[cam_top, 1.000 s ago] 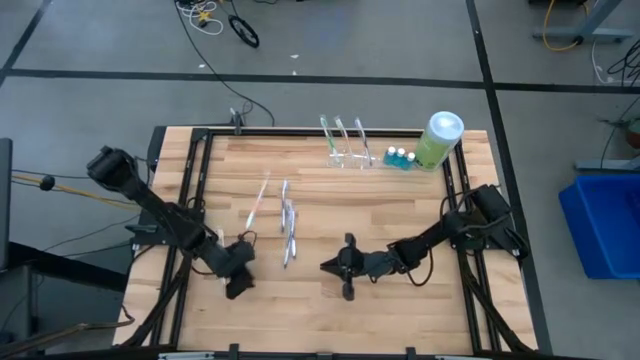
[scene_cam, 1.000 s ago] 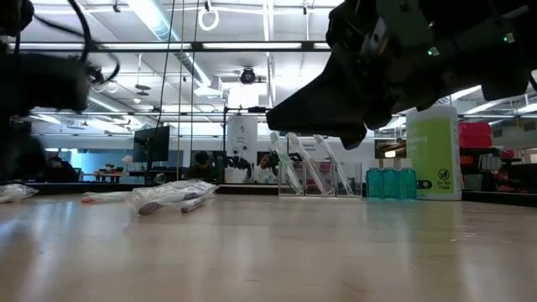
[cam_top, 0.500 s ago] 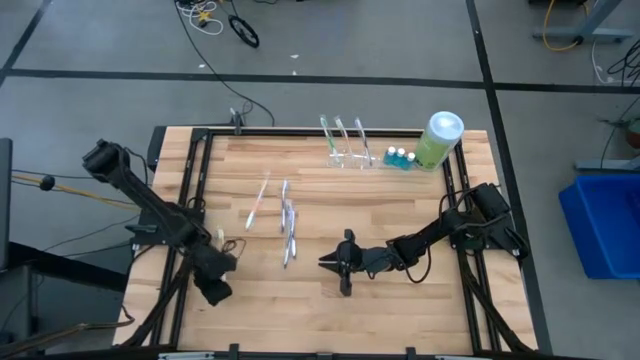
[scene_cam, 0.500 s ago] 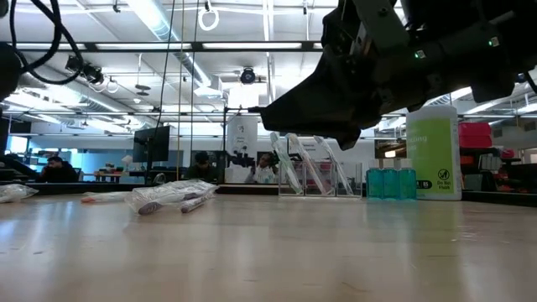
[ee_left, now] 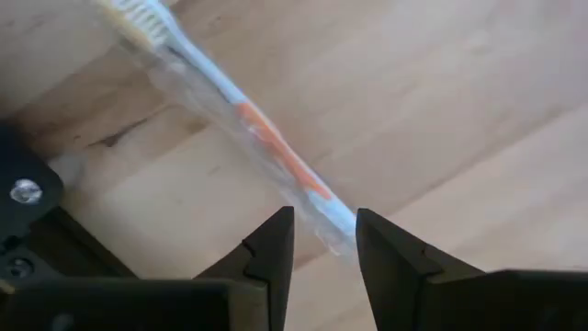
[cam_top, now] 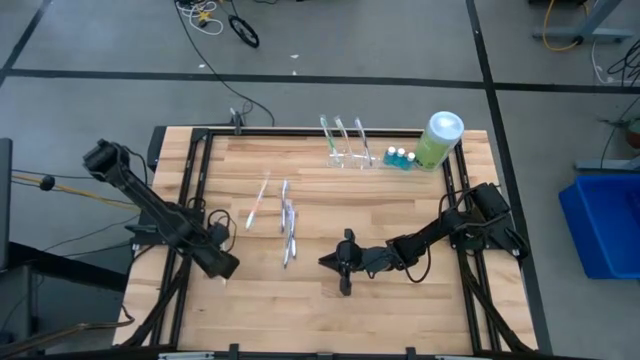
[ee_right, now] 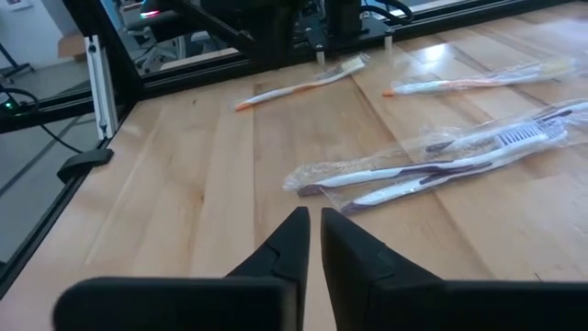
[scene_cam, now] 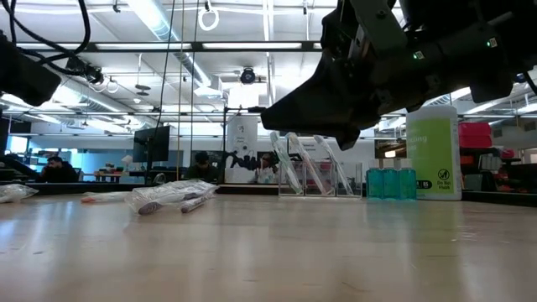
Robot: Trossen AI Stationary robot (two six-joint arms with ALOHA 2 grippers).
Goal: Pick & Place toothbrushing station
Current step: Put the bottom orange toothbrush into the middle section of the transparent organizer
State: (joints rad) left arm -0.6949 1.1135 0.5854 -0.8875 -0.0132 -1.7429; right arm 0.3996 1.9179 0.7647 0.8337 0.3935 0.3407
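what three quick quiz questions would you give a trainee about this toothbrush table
1. True or false: the toothbrush rack stands next to the blue-capped bottles.
2. What lies just in front of the left gripper and its jaws? A) a wrapped toothbrush with an orange handle B) the green bottle C) a blue-capped bottle
3. Fill in: the rack holds ___ upright toothbrushes.

Key: 1 true; 2 A; 3 three.
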